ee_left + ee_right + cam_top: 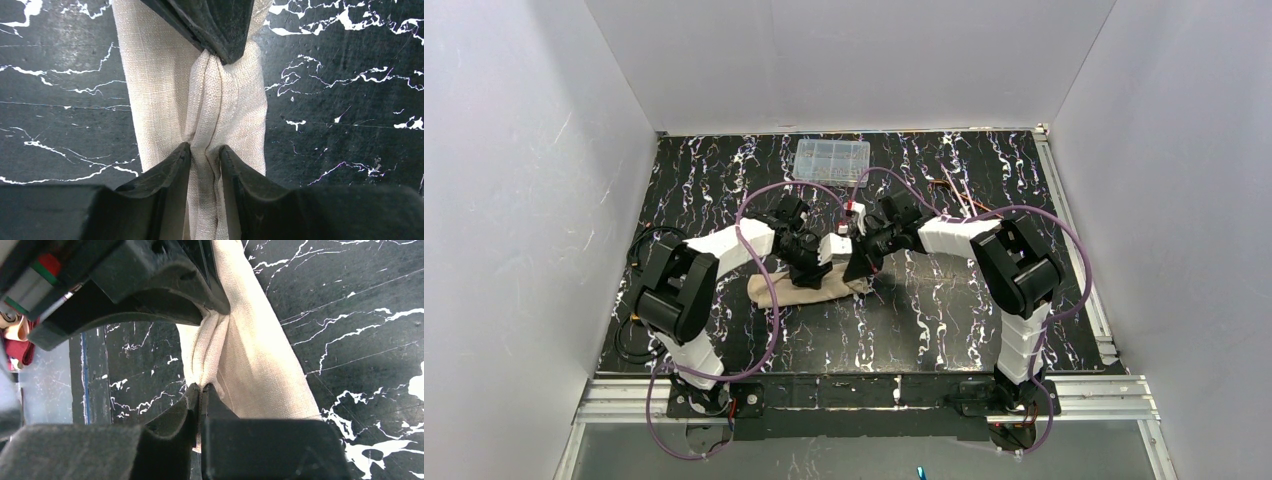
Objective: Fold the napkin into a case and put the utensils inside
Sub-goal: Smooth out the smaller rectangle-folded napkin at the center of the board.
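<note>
The beige napkin lies as a long bunched strip on the black marbled table, in front of both arms. My left gripper grips a raised ridge of the napkin, with cloth filling the gap between its fingers. Facing it, my right gripper is shut on a thin fold of the same ridge. In the top view the left gripper and right gripper nearly meet over the cloth. The copper utensils lie behind the right arm, apart from the napkin.
A clear plastic compartment box stands at the back of the table. Purple cables loop over both arms. White walls close in the table on three sides, and a metal rail runs along the near edge.
</note>
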